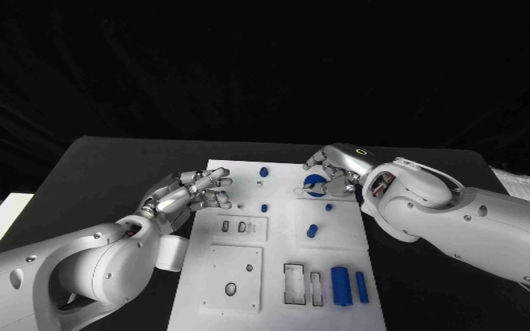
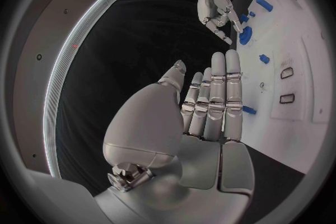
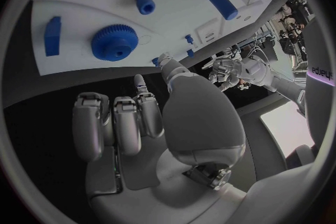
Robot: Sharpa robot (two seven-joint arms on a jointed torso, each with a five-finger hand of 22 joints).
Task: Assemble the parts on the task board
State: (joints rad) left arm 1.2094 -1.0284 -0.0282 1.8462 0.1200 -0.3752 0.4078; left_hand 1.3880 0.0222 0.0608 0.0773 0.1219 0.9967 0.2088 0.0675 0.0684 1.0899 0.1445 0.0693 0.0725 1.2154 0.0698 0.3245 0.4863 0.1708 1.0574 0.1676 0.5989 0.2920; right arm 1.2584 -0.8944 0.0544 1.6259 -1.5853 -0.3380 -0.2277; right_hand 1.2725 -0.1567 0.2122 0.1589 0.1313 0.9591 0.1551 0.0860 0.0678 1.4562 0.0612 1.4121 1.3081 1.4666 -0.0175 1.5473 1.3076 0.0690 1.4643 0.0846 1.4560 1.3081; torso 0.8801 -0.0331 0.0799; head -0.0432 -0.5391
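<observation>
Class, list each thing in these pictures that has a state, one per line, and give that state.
left hand: open, holds nothing, over the board's left edge.
right hand: fingers curled by the gear; hold unclear.
blue gear: flat on the task board.
two long blue parts: lying side by side, near end of board.
rectangular slots: empty.
small blue peg: standing upright.
</observation>
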